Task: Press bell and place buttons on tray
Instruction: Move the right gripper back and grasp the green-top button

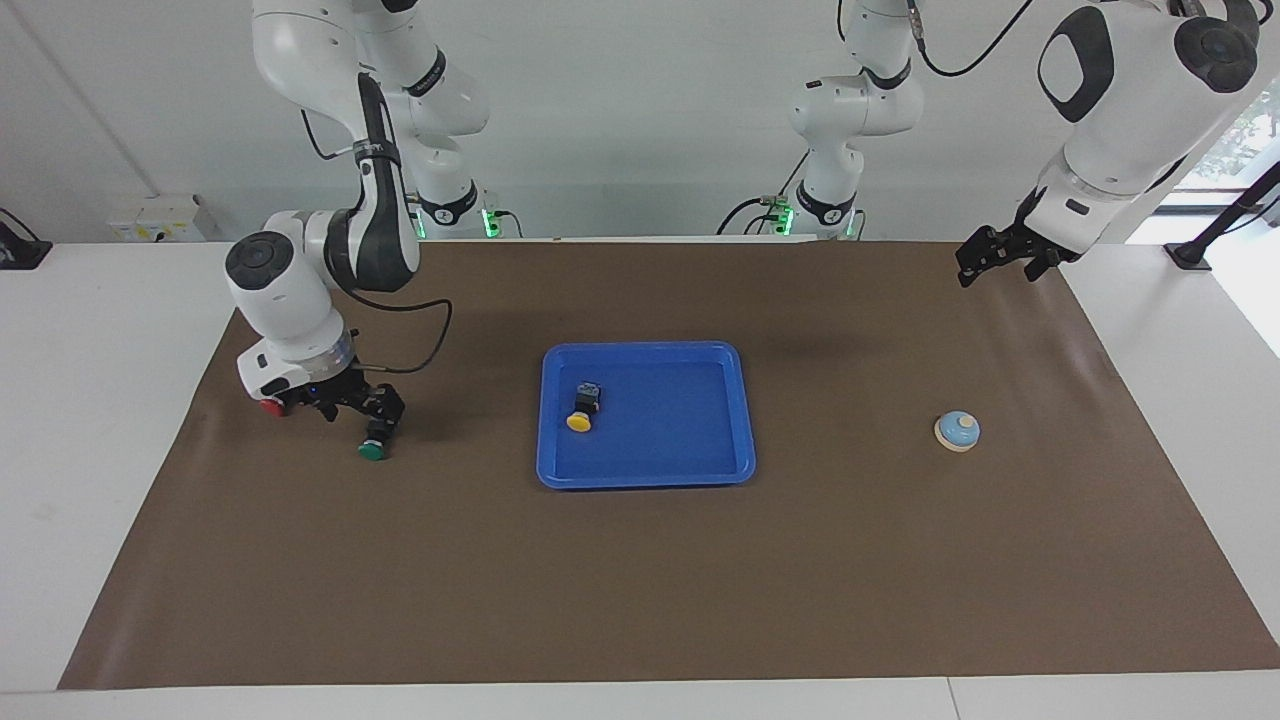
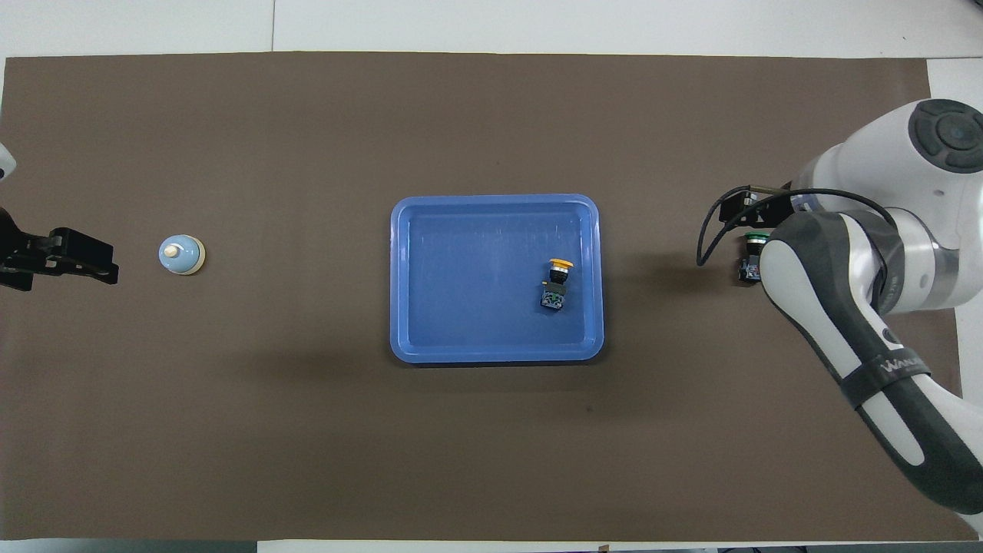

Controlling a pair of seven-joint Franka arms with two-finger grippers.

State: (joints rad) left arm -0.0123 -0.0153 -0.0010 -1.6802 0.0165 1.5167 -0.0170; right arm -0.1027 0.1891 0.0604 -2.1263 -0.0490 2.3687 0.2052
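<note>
Right gripper (image 1: 352, 408) low, left gripper (image 1: 1003, 258) raised, waiting

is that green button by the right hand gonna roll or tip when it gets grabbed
The green button lies on its side on the brown mat, so it likely has nowhere left to tip. Its round cap might let it pivot if nudged, though the blocky black body should resist rolling. It looks small and rigid, probably light for the open right hand over it.

Yellow button (image 2: 559, 267) lies in the blue tray (image 2: 461, 353) — bell (image 2: 182, 254) well apart.
</note>
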